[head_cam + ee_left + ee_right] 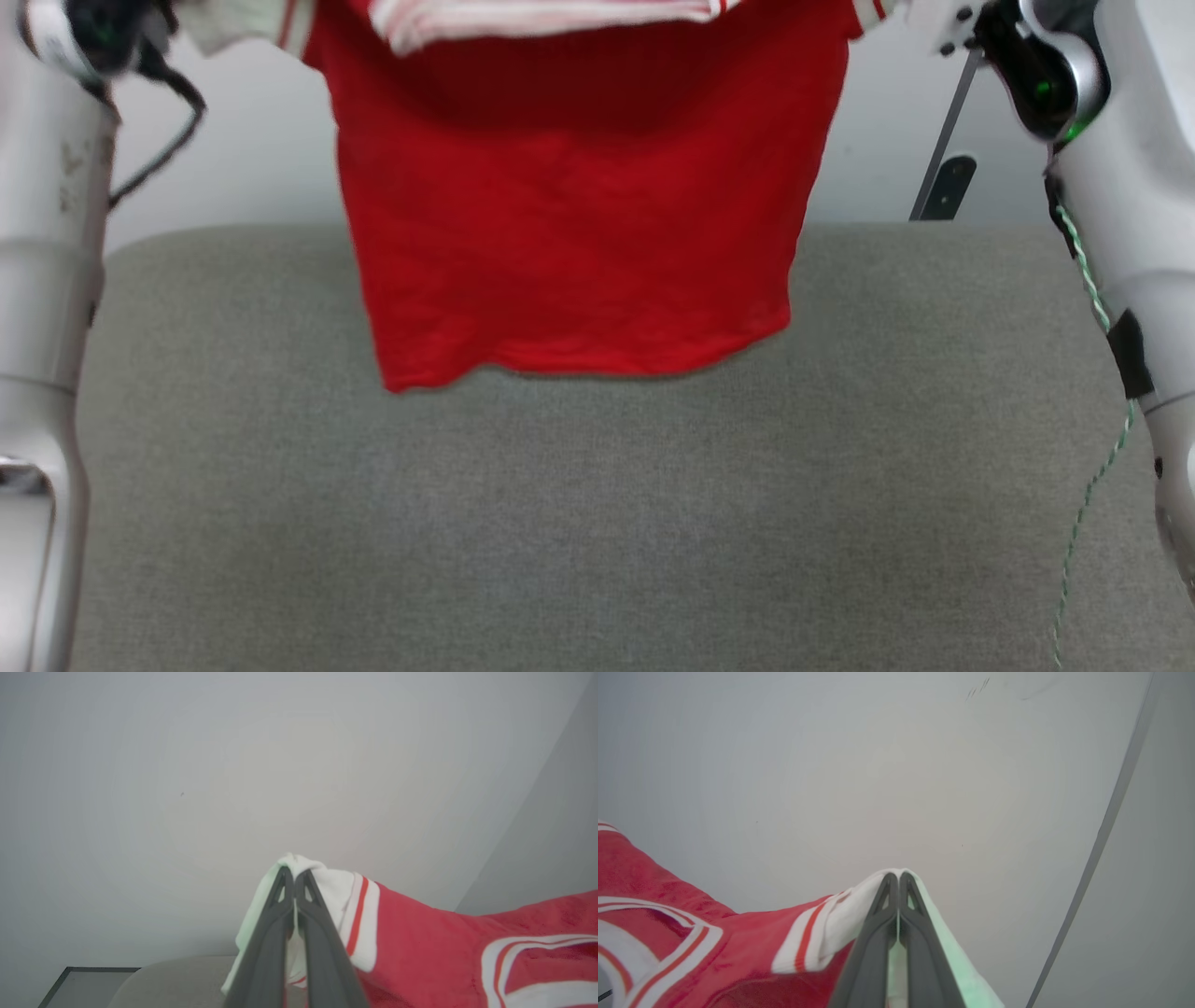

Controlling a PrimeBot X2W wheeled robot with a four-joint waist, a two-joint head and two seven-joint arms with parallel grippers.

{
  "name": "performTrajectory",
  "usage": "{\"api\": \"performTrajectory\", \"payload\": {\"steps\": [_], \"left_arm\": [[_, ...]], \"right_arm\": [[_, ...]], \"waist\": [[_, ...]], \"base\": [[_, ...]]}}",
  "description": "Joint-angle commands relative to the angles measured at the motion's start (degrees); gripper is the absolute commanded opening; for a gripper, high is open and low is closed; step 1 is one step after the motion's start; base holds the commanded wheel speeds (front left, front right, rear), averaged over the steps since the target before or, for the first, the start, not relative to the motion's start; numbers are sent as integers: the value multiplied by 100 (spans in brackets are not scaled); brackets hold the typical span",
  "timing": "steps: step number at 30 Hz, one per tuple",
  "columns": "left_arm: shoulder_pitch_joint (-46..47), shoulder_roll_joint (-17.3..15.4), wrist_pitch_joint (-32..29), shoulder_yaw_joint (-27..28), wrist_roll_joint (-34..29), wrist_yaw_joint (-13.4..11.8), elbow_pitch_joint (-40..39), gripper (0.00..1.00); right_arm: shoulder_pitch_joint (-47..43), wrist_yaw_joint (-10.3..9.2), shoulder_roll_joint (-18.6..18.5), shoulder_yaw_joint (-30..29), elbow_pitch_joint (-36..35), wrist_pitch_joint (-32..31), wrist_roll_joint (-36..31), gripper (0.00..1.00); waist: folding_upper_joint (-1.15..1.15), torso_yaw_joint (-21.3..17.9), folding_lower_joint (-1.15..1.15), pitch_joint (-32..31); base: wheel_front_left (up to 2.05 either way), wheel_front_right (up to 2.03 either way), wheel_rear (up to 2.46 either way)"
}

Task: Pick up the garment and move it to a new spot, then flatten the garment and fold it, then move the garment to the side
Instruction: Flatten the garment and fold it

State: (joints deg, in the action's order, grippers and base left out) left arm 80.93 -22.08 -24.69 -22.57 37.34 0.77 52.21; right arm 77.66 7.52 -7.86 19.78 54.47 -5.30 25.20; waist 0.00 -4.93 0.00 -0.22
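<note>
Pinches a bunch of white sleeve (336, 891) in the left claw (294, 873), with both dark fingers (273, 933) pressed flat together on the cloth. Does the same with the right claw (896, 875), clamped on the other white sleeve (850, 905) just past its red stripe. Holds the shirt (569, 233) up in the air between the two arms, stretched across at the top, plain red side toward the head camera. Lets the body hang straight down, with the hem just above or brushing the grey pad (597, 523) near its far edge; cannot tell which from here. Shows the white-trimmed neckline in both wrist views.

Looks light and thoroughly limp: sags between the grips, drapes in soft folds, carries no shape of its own. Seems grippy enough as knit cloth, yet thin, so needs a fair bunch in each pinch rather than a single edge. Suits a hold at sleeves or shoulders for spreading, at hem corners for folding. Calls for equal height on both sides and gentle tension while lowering, or risks a skewed, creased lay on the pad
</note>
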Motion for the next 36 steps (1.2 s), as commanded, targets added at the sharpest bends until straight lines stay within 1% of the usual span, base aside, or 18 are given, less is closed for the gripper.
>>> {"api": "performTrajectory", "payload": {"steps": [1,4,8,16,20,23,25,27,29,31,34,36], "left_arm": [[99,45,95,-11,-40,12,87,0],[426,130,298,-33,-86,20,235,0],[903,178,649,-82,-227,50,312,0],[2137,433,1287,-201,-463,28,530,0],[2770,549,1746,-266,-599,71,611,0],[3156,639,2140,-300,-666,161,693,0],[3421,718,2363,-314,-709,181,755,0],[3608,823,2649,-270,-663,185,830,0],[3717,905,2898,-292,-678,256,927,0],[3774,965,3014,-312,-652,343,1075,0],[3786,998,3254,-306,-600,444,1266,0],[3710,1020,3354,-353,-590,508,1390,0]], "right_arm": [[109,-6,54,42,102,104,56,0],[432,-6,17,57,347,349,24,0],[871,-6,-19,13,632,800,-168,0],[1930,-6,-151,-282,1121,1821,-726,0],[2361,-6,-274,-571,1138,2034,-1169,0],[2548,-6,-369,-1014,699,2050,-1631,0],[2499,-6,-400,-1439,219,2046,-2028,0],[2328,-6,-346,-1900,-228,2042,-2475,0],[2214,-6,-221,-2316,-562,2043,-2903,0],[2139,-6,-41,-2630,-705,2044,-3228,0],[2013,-6,138,-2818,-756,2045,-3554,0],[1912,-6,234,-2803,-646,2045,-3633,0]], "waist": [[0,-22,0,126],[0,-40,0,399],[0,-66,0,973],[0,-48,0,2421],[0,8,0,3092],[0,58,0,3550],[0,119,0,3838],[0,188,0,4045],[0,260,0,4188],[0,304,0,4286],[0,337,0,4351],[0,343,0,4360]], "base": [[0,0,0],[0,0,0],[0,0,0],[0,0,0],[0,0,0],[0,0,0],[0,0,0],[0,0,0],[0,0,0],[0,0,0],[0,0,0],[0,0,0]]}}
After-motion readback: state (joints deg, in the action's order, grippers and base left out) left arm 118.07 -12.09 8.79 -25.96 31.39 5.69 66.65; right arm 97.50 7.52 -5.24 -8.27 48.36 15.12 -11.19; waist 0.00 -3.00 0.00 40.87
